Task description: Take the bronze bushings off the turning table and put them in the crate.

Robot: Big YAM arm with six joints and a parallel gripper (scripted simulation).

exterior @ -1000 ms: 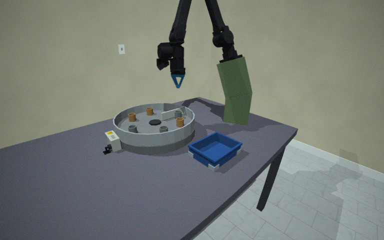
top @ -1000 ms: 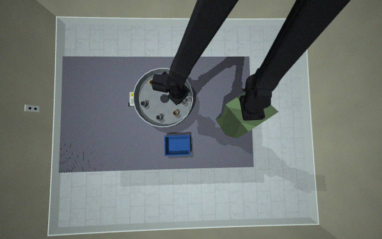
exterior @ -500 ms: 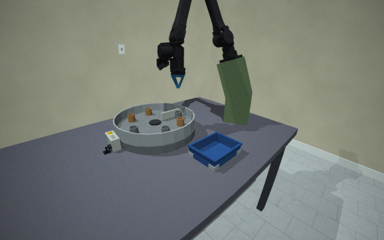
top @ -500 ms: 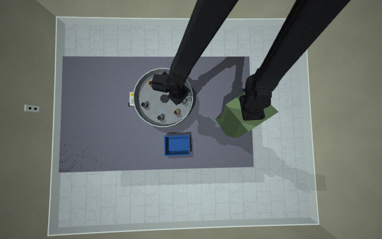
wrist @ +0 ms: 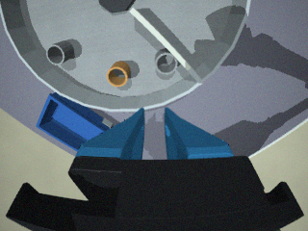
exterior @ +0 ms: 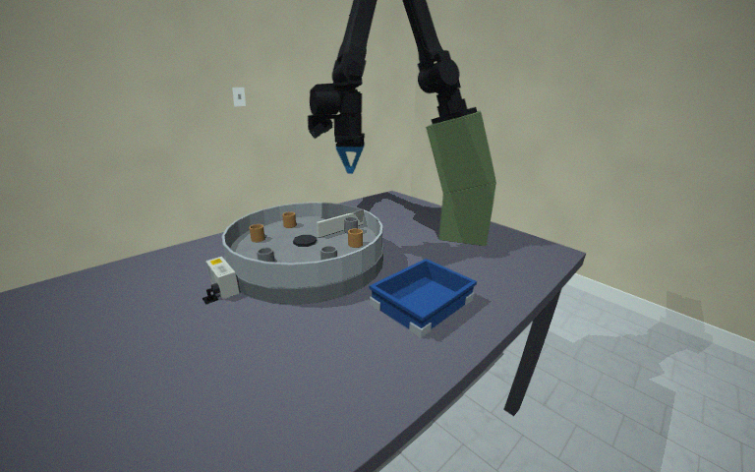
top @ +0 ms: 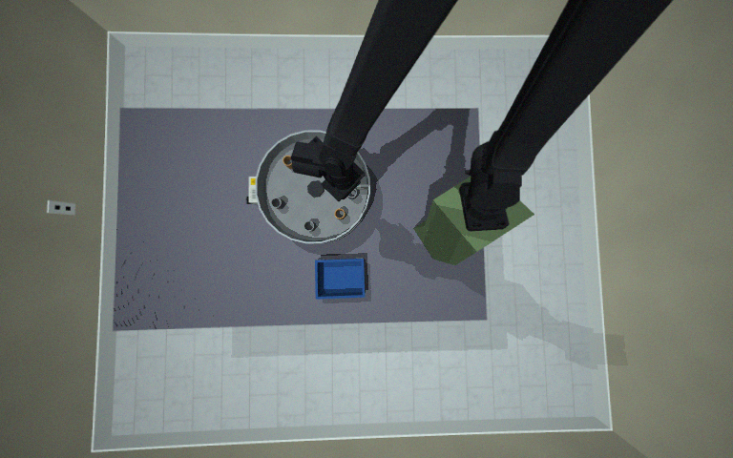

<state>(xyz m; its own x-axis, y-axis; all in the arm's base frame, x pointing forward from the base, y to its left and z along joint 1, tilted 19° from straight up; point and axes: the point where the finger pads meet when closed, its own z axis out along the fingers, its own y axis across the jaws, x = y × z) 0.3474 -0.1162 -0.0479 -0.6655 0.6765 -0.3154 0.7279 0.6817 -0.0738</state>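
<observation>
The surface is a dull purple-grey top carried on dark legs, one leg showing at its near right corner. Directly on it stands a round grey turning table with a raised rim. A small white box with a yellow label sits touching the turning table's left side. A blue crate rests just beside the turning table, toward the surface's front edge. A green block hangs from my right arm near the far right edge.
</observation>
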